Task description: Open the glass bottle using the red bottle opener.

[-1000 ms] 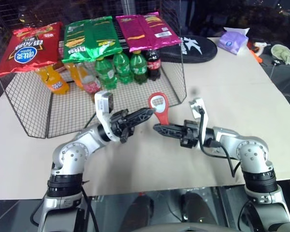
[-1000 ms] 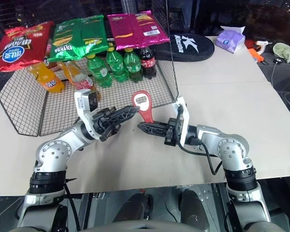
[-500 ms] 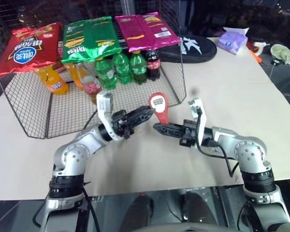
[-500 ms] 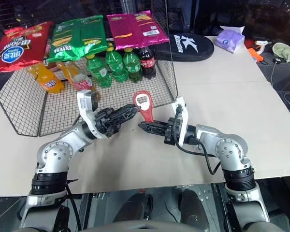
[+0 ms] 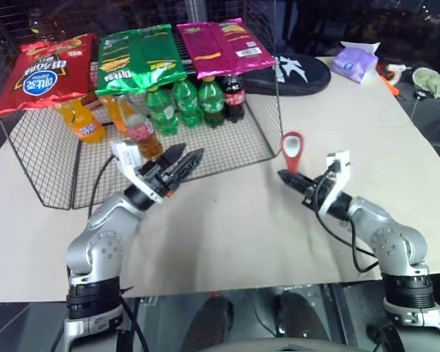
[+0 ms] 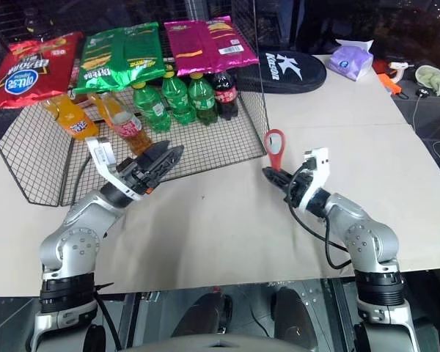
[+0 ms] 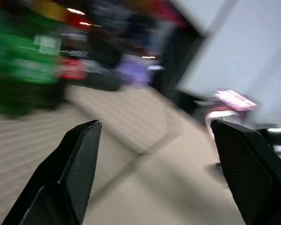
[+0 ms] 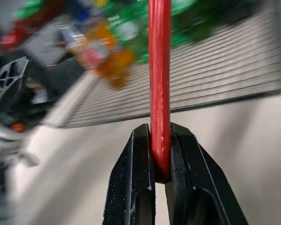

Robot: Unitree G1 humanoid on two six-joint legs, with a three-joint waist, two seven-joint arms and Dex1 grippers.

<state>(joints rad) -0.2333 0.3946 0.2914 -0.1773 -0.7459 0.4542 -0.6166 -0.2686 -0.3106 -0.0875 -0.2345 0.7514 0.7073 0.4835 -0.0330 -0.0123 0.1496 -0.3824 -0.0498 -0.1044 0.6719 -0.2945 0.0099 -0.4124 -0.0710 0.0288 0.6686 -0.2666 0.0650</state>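
One thin red bottle opener (image 5: 291, 150), seemingly upright

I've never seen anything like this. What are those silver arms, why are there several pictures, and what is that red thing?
The arms belong to a humanoid robot. Two pictures come from cameras on its head, looking down over a table; the other two come from cameras on its wrists, looking along each pincer's two black fingers.

The right pincer is shut on a red bottle opener, holding it upright by the handle. The left pincer is open and holds nothing.

On the table stands a wire basket with soda bottles and a small glass bottle inside and snack bags on top. The robot's job is to open that glass bottle.
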